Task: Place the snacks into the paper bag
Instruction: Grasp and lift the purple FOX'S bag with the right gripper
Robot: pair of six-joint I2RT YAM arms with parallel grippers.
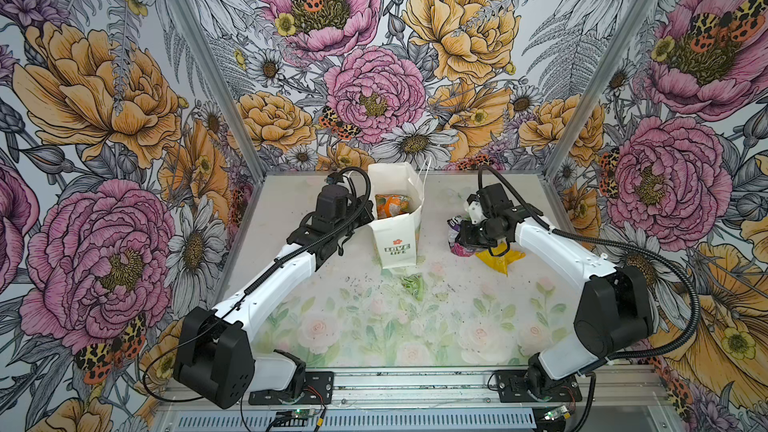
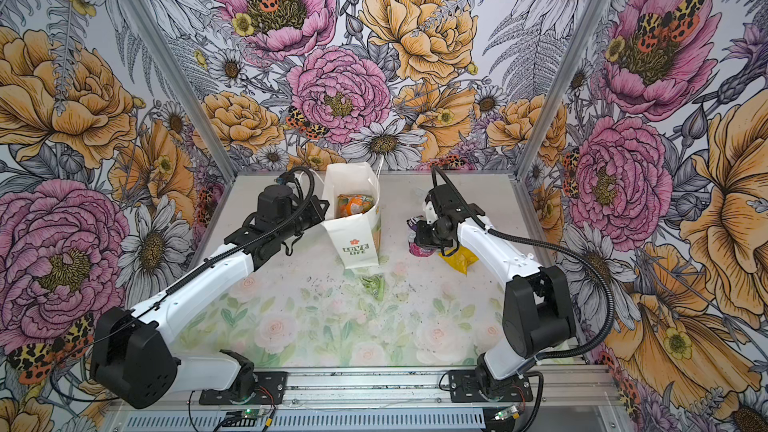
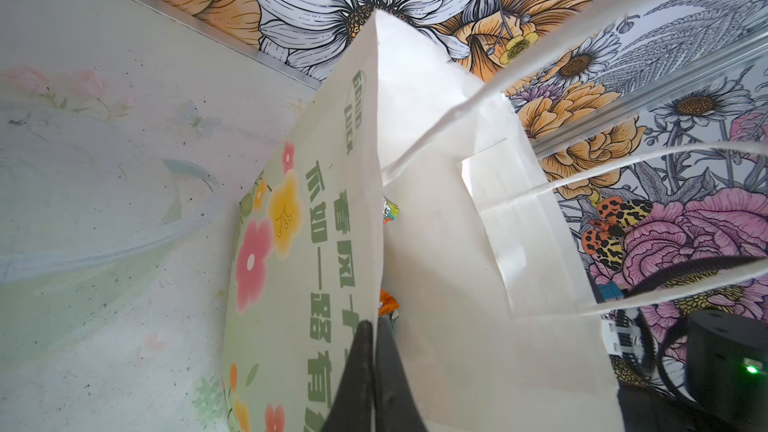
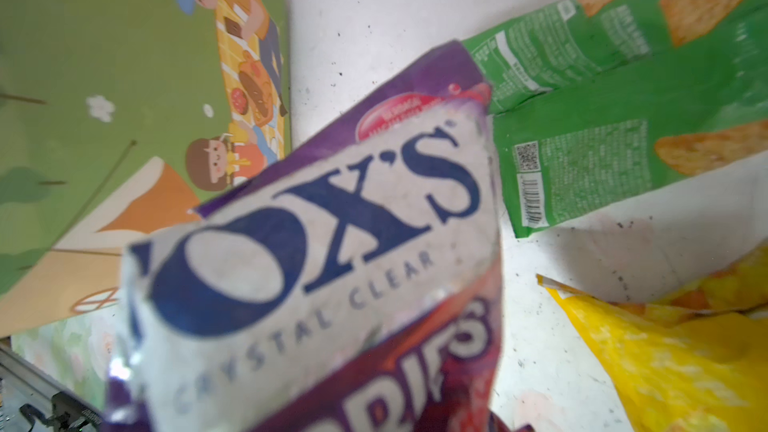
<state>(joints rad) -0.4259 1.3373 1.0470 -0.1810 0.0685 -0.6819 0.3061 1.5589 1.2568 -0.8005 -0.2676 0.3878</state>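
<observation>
There's the right gripper (image 1: 462, 234) clamped on the purple FOX'S packet (image 4: 311, 243), right of centre in both top views, and the paper bag (image 1: 395, 238) stands upright to its left, mouth up, left gripper (image 3: 372, 336) pinching its left-hand rim tight, so the carry looks leftward.

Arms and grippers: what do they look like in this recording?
Both the left arm and the right arm have smooth white links, bulky black joint housings and black corrugated cable conduit looping alongside. The left gripper has slim, tapering black fingers. The right gripper is black too.
</observation>
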